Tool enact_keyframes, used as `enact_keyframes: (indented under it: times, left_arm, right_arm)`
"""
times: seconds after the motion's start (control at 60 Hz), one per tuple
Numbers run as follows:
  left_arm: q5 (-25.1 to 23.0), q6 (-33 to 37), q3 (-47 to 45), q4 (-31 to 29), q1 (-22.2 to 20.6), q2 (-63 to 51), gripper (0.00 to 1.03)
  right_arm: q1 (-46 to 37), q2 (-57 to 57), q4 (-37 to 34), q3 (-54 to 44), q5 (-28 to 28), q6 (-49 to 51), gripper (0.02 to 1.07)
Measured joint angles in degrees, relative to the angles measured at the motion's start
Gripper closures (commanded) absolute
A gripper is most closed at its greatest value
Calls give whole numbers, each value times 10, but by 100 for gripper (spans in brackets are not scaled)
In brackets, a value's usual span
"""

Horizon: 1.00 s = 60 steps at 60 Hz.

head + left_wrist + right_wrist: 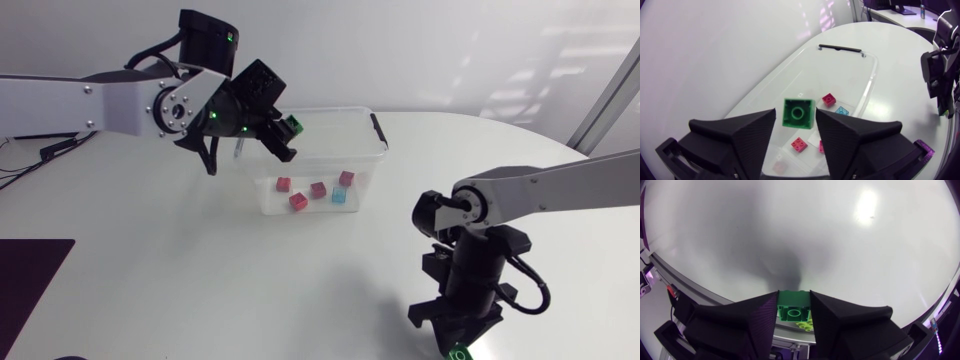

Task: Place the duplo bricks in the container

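Above the container (366, 175), left pincer (795, 115) grips a green brick (799, 113); right pincer (793, 295) grips a second brick (794, 310).

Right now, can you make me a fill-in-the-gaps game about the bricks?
The left pincer holds a ___ duplo brick above the clear container.
The right pincer has its own brick, and it is ___ too.
Inside the container, only one brick is ___.
Missing words: green, green, blue.
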State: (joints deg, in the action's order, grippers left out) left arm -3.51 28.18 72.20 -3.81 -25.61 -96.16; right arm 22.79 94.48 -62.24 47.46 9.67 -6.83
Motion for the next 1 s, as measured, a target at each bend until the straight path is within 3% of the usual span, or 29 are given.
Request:
enact_keyframes:
  times: [0.133, 0.467, 0.7, 1.0]
  left_arm:
    - [22, -1, -11, 16, 4, -1, 5]
    - [58, -21, -72, 25, 13, 106, 5]
    - [75, -57, -132, 22, 38, 250, 5]
    - [88, -99, -229, -24, 73, 373, 4]
  right_arm:
    - [-3, -36, -22, 31, 0, 0, 83]
    - [7, -76, -44, 208, 0, -9, 83]
    - [19, -57, 25, 316, -38, -33, 83]
    - [19, 57, 128, 490, -56, -42, 83]
